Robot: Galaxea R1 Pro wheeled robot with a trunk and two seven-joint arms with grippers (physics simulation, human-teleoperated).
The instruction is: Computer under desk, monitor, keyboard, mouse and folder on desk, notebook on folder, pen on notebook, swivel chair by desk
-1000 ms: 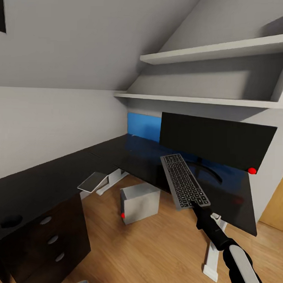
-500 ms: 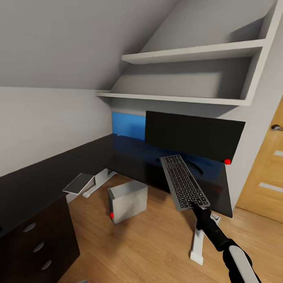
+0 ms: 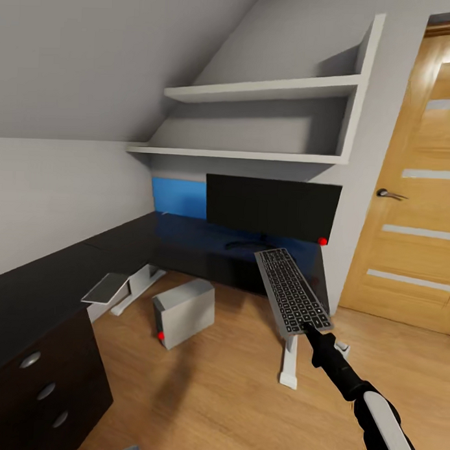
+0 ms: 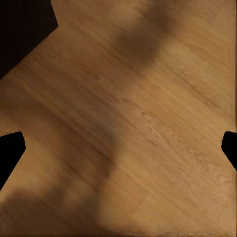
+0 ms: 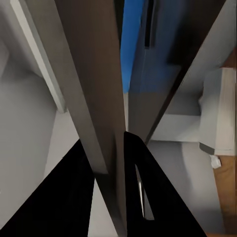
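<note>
The right gripper (image 3: 310, 329) is pinching the keyboard (image 3: 291, 289) by its near short edge, jaws closed on the slab; in the right wrist view the keyboard (image 5: 94, 98) is running edge-on between the dark fingers (image 5: 133, 173). Gripped at one end, the board is sticking out away from the robot towards 12 o'clock, keys facing up and tilted towards the head camera, probably because an end grip leaves the far end free to be slid onto a surface first. It is hanging in the air, above the floor (image 3: 212, 393) and short of the desk (image 3: 185, 246), not touching it.

Beyond the keyboard's far end, the monitor (image 3: 272, 207) is standing on the desk against the wall, a red light at its lower right corner. The bare desktop in front of its stand looks like the place the keyboard is meant for, so I judge this to be the carry stage. The computer (image 3: 183, 312) is sitting on the floor at about 9 o'clock from the keyboard, near the desk's front edge and seemingly not fully beneath it. A door (image 3: 414, 193) is at 2 o'clock.

The left gripper (image 4: 118, 148) is hanging open over bare floor, fingertips (image 4: 10, 148) wide apart and holding nothing.
</note>
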